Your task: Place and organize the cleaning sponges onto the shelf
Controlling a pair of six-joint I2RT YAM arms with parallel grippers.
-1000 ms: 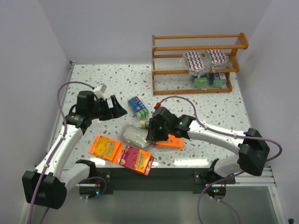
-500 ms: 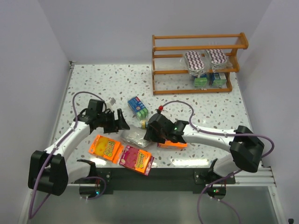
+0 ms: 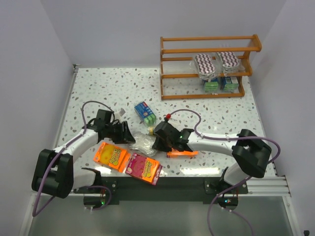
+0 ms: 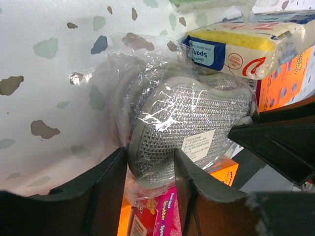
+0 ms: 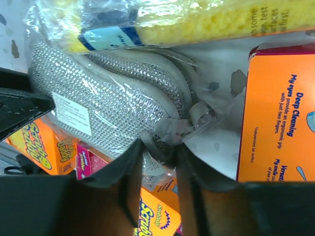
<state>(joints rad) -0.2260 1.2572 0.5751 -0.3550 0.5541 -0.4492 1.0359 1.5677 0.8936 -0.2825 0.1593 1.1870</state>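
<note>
Your left fingers close in while your right fingers clamp 1 silver mesh pack, hemmed near the surface's front edge by the orange pack and pink pack. Open speckled room runs toward the shelf, far right.
</note>
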